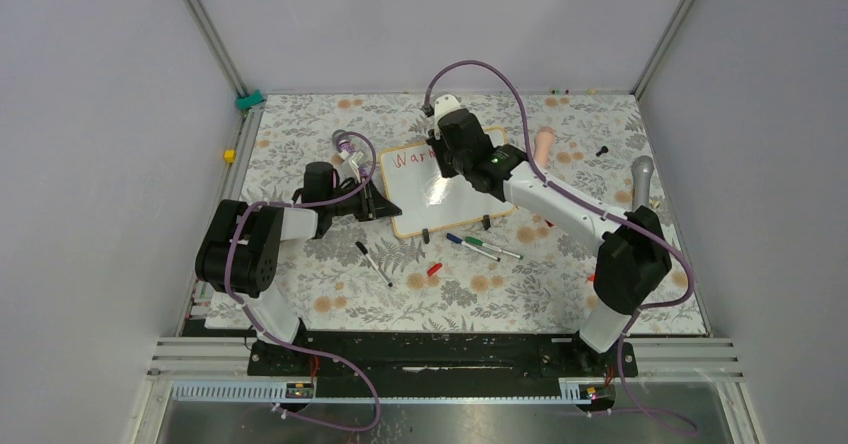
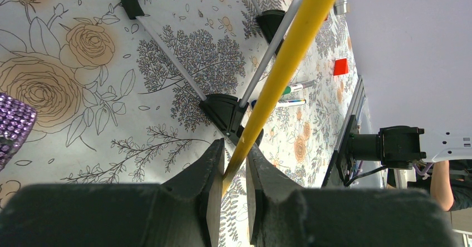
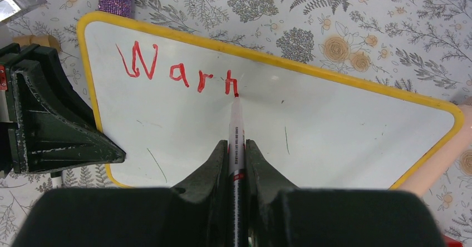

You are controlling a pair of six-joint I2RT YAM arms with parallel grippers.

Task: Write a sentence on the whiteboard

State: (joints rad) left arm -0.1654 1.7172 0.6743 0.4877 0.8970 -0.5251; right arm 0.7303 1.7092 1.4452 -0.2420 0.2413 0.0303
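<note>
The whiteboard (image 1: 455, 209) is a white board with a yellow frame, propped up at a slant on a stand at the middle of the floral table. My left gripper (image 2: 236, 152) is shut on the frame's yellow edge (image 2: 289, 52), at the board's left side (image 1: 375, 204). My right gripper (image 3: 237, 147) is shut on a red marker (image 3: 236, 124), above the board's top part (image 1: 445, 169). The marker's tip touches the board (image 3: 311, 124) at the end of the sentence (image 3: 172, 72). The sentence reads "War" in red, followed by a partly drawn letter. The left gripper's black body (image 3: 50, 119) shows at the board's left edge.
Black (image 1: 375, 263), blue (image 1: 470, 247) and green (image 1: 492, 247) markers and a red cap (image 1: 433, 269) lie in front of the board. A purple glittery item (image 1: 345, 147) is behind the left gripper. A pink item (image 1: 543, 144) and a grey cylinder (image 1: 641, 179) are at the right.
</note>
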